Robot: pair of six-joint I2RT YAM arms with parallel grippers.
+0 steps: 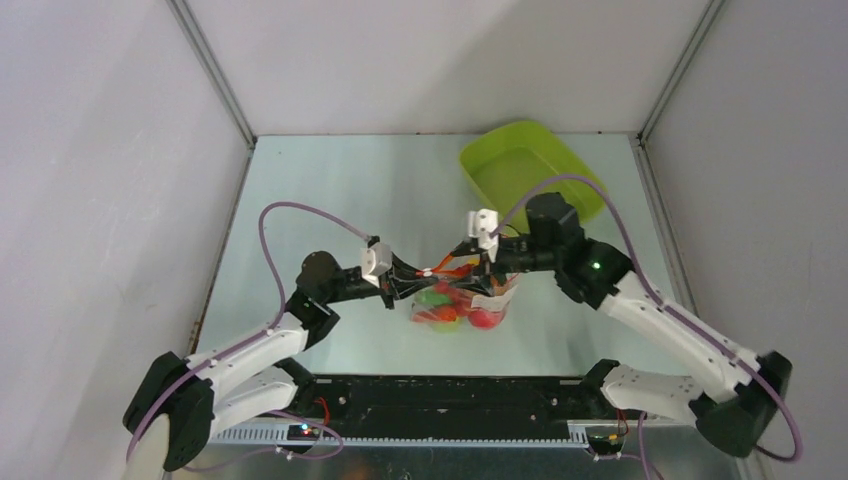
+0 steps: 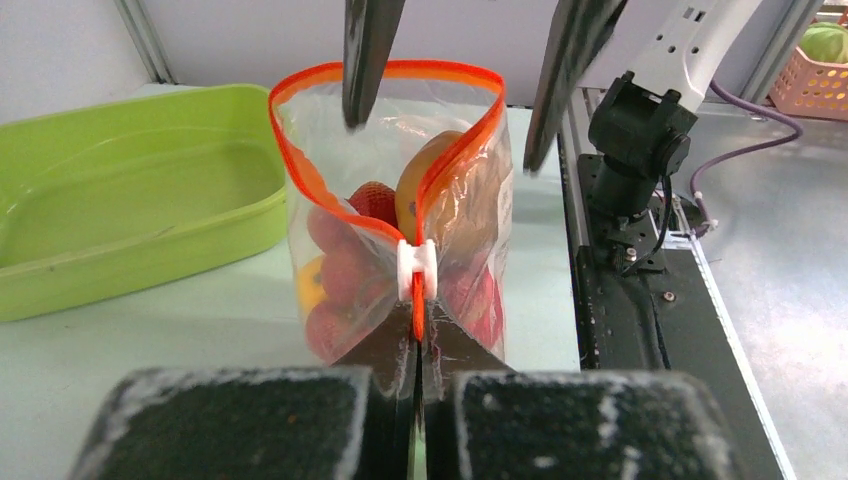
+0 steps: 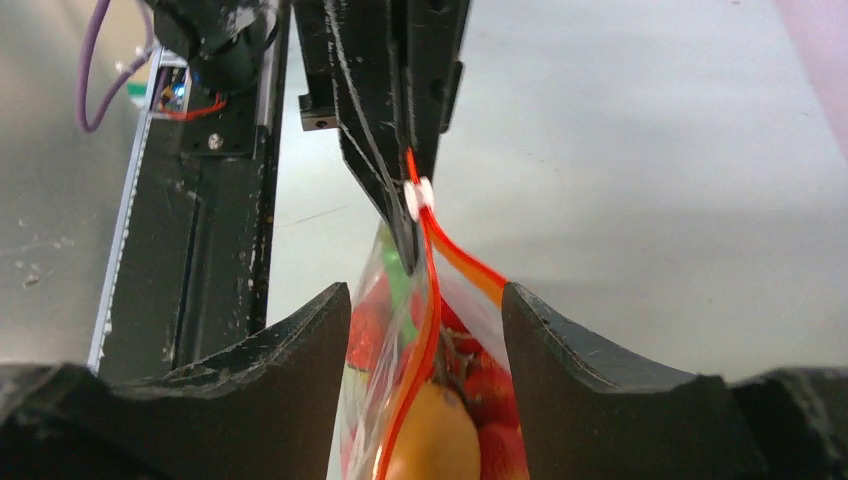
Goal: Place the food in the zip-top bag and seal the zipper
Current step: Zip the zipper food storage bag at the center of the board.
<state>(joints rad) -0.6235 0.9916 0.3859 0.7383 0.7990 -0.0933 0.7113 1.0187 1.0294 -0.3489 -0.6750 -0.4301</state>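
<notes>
L gripper, matte black pads w/ scuffed, grainy faces, is pinched tight on the end of the zipper, a thin orange-red strip, just under its small white slider. Zip-top bag is clear crinkly film, upright on the pale smooth desk btwn the two arms, mouth gaping in a teardrop loop. Food is inside: a rounded orange mango, glossy red lumps, a bit of green. R gripper has its wedge-shaped black fingers apart, straddling the mouth's far end; can't tell if they touch the film. Lime-green plastic tray, rounded rectangle, sits beyond, apart from the bag.
</notes>
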